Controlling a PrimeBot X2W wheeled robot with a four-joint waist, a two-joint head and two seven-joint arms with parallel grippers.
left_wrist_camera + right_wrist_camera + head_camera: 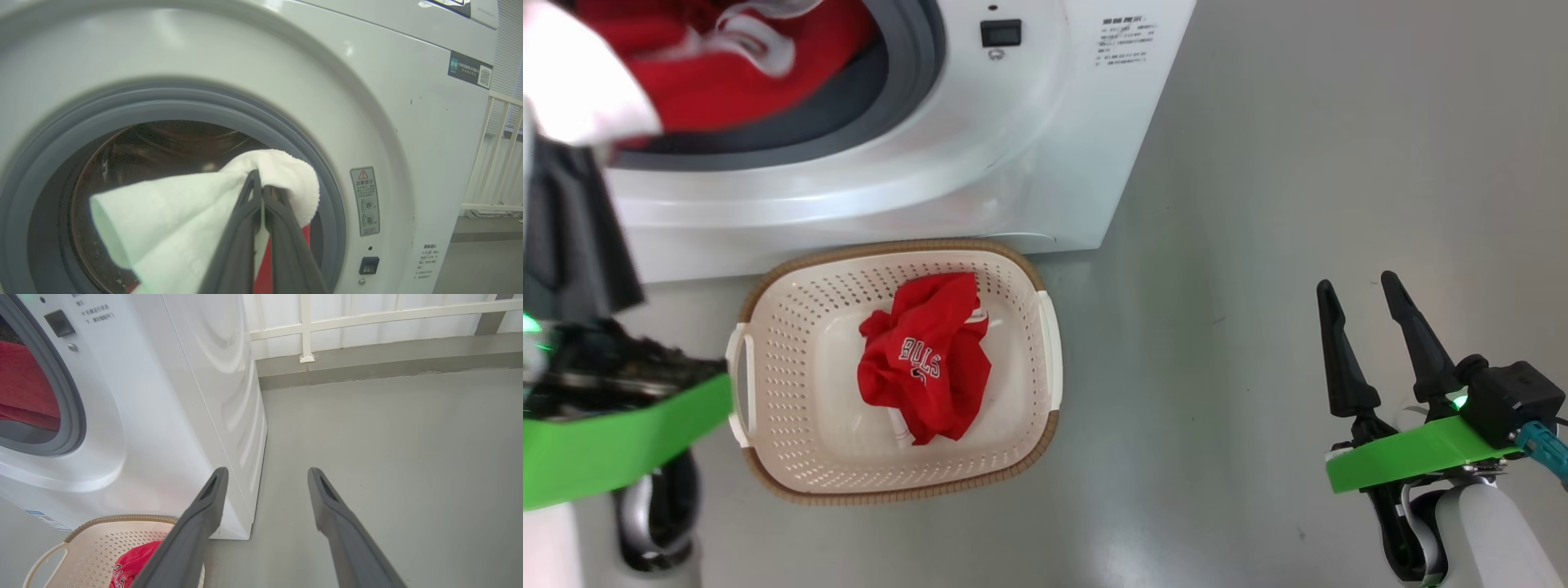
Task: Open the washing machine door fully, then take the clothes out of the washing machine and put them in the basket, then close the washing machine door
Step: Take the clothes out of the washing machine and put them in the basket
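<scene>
Currently: left gripper (261, 183) is pressed together on a fold of the clothes (184, 212), a white towel-like piece with red fabric hanging under it. The pinch sits at the mouth of the washing machine (408, 102), toward the right side of the grey rubber ring (333, 228). The fingers point into the drum opening. In the head view, more red fabric with white trim lies in the drum behind the pinch.

Right gripper (1357, 284): spread, nothing between the fingers, over bare floor (1298, 163) well right of the machine.

Basket (784, 343): on the floor just in front of the machine's base; touching or not, cannot tell. One red jersey (927, 359) with "BULLS" lettering lies crumpled in its middle.

Key relation: the basket lies below the pinched fold, nearer than the drum mouth and a little right of the left gripper. Its long axis runs roughly left-right along the machine front. The left arm is much the nearer.

Judgement: step in hand is drawing the load out. The next move calls for a pull toward the near side, then a drop over the basket's middle. Risk: trailing red fabric may snag on the ring or drape over the rim.
</scene>
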